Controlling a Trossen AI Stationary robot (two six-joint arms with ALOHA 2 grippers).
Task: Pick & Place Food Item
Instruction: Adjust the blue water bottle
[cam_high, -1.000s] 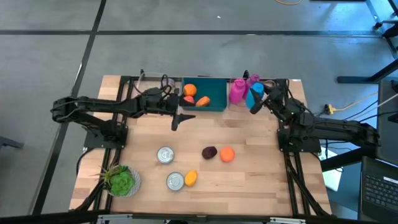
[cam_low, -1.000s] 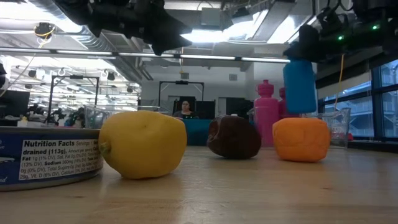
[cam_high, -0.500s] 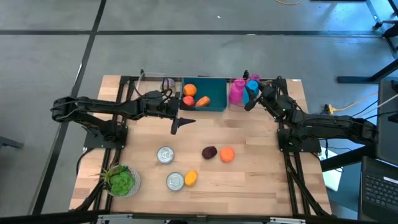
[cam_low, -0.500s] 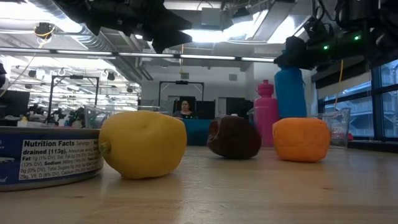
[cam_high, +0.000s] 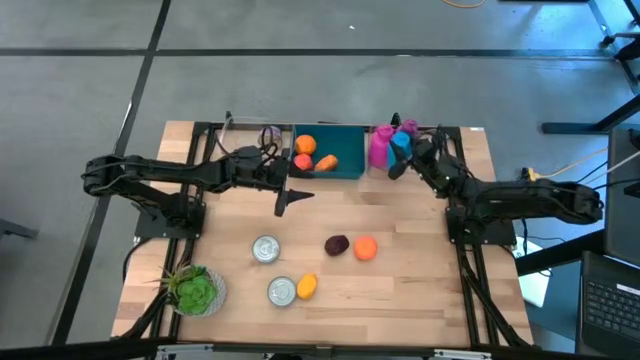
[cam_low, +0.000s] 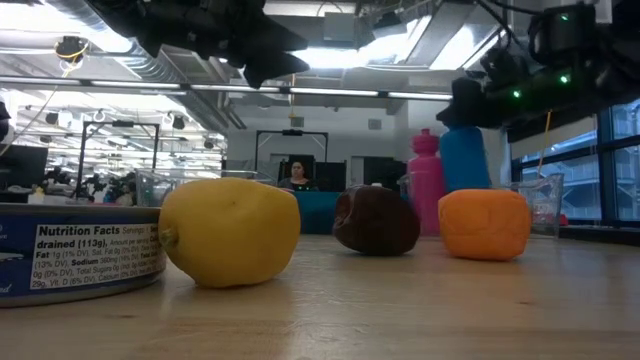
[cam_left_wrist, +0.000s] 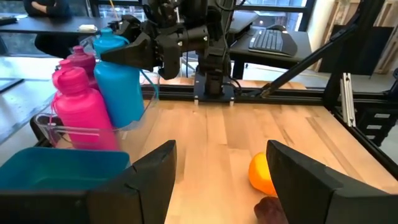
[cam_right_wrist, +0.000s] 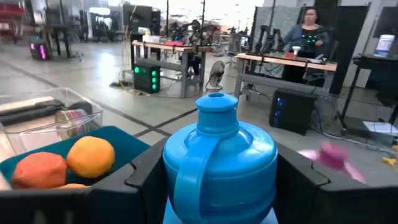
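Near edge of the pale wooden table (cam_high: 400, 290): green leafy plant in a pale round pot, then a round tin can with a blue label (cam_low: 70, 262) touching a yellow plastic lemon (cam_low: 230, 232). Label reads "Nutrition Facts", "drained (113g)"; finer print not legible. A second silver tin can (cam_high: 265, 249) stands a little further in.

Mid-table: dark maroon rounded food piece (cam_low: 376, 221) just beside an orange rounded plastic fruit (cam_low: 484, 224), both resting on the wood.

Far edge: teal rectangular plastic bin (cam_high: 348, 150) holding an orange ball (cam_high: 305, 145), a red-orange piece and a carrot-like piece. Beside it, two magenta plastic bottles (cam_high: 381, 146) in a clear plastic container (cam_left_wrist: 93, 127).

Task thing: bright blue plastic bottle with a moulded carry loop and round cap (cam_right_wrist: 219, 165), glossy, no label seen. It stands upright at the table's far right, next to the magenta bottles (whether its base touches down inside the clear container cannot be told). Right gripper (cam_high: 400, 158) is clamped on it, one dark finger on each side of its body.

Left gripper (cam_high: 288, 196) hangs over bare wood in front of the teal bin, jaws parted, nothing between them.

Beyond the table: a person seated at a desk, workshop benches
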